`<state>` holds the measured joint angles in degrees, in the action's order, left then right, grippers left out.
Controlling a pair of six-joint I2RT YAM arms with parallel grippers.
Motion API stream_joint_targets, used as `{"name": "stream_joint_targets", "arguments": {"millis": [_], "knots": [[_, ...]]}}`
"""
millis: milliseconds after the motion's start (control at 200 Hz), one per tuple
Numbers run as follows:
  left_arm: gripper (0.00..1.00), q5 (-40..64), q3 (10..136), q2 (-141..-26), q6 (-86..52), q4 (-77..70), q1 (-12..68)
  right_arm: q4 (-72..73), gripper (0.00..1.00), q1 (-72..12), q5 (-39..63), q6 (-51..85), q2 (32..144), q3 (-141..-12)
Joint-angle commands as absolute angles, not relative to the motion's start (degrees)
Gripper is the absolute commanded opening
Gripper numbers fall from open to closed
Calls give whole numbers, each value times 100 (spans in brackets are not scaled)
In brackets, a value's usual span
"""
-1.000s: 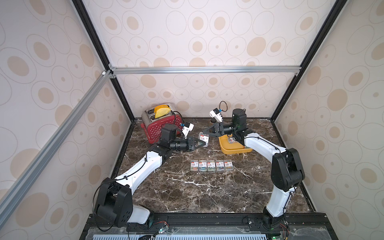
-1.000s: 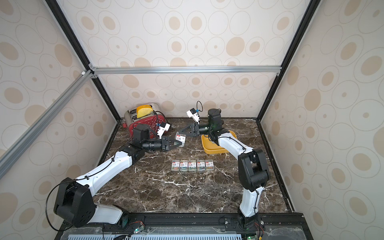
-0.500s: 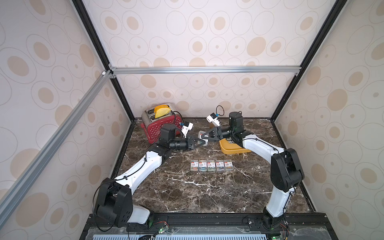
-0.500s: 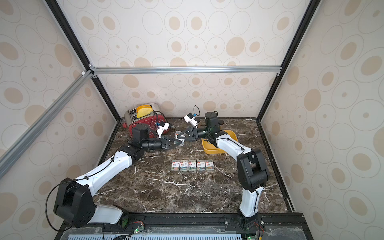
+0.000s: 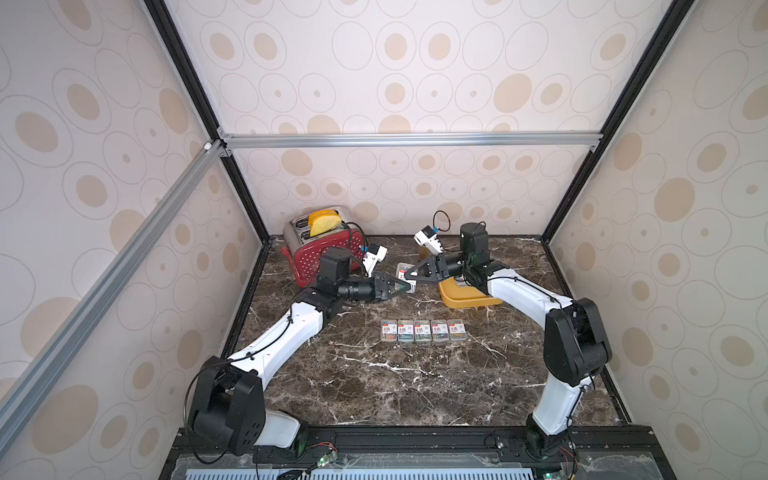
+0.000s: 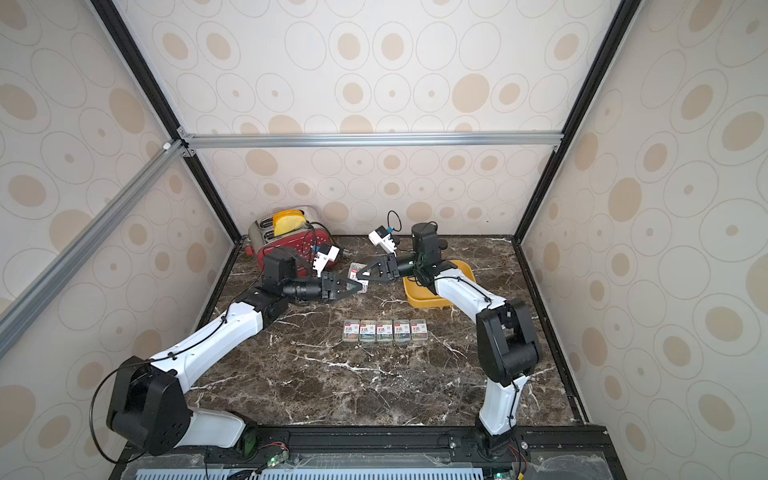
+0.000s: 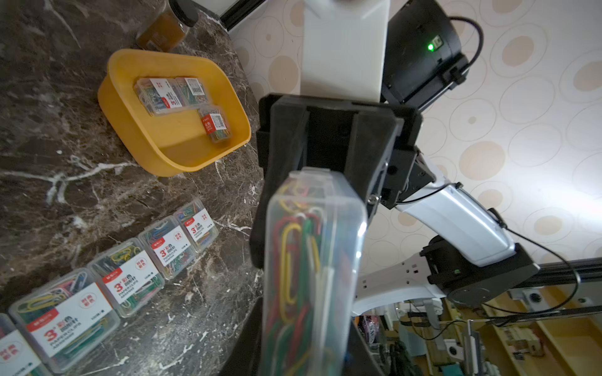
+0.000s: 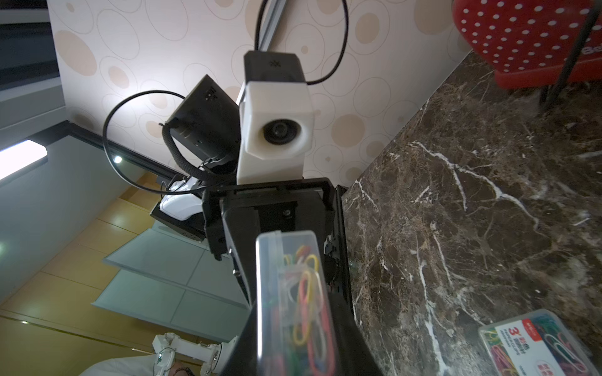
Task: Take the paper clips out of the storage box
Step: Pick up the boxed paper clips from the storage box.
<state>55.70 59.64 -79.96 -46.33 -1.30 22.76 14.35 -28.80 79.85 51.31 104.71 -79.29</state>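
Well, the white-and-red labels (image 7: 130, 283) read "3 PAPERCLIPS". The right jaws clamp a clear case (image 7: 309, 260) of coloured clips; left jaws, cannot tell

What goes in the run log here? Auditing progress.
right gripper: shut on paper clip case; left gripper: at same case, grip unclear; storage box: three cases

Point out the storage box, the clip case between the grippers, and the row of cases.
storage box (image 7: 182, 145): left wrist view, bare yellow floor.
held clip case (image 7: 309, 260): left wrist view, its clear side.
row of cases (image 5: 422, 330): in a top view, middle case's lid.
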Motion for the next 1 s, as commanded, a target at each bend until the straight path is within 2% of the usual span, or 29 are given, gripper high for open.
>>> {"name": "stream_joint_targets", "arguments": {"millis": [0, 65, 130, 315, 516, 751, 991], "knots": [[60, 5247, 6215, -7786, -4083, 761, 2250, 1282, 17, -2883, 7732, 4974, 10326, -8107], [75, 4910, 6372, -7728, -3770, 1269, 2245, 815, 15, -2883, 7559, 4689, 10306, -8191], [80, 4474, 6560, -7629, -3364, 1818, 2248, 39, 10, -2883, 7231, 4314, 10309, -8338], [82, 2962, 7028, -7375, -2389, 3070, 2260, -1956, 0, -2939, 5849, 3752, 10418, -8877], [84, 2164, 7100, -7316, -1883, 3337, 2445, -2880, 1, -3163, 5068, 3959, 10644, -9407], [89, 1548, 7188, -7430, -1523, 3145, 2879, -3027, 0, -3342, 4925, 4192, 10780, -9676], [91, 1707, 7137, -7585, -1461, 2808, 2936, -3118, 0, -3460, 4953, 4182, 10881, -9769]]}}
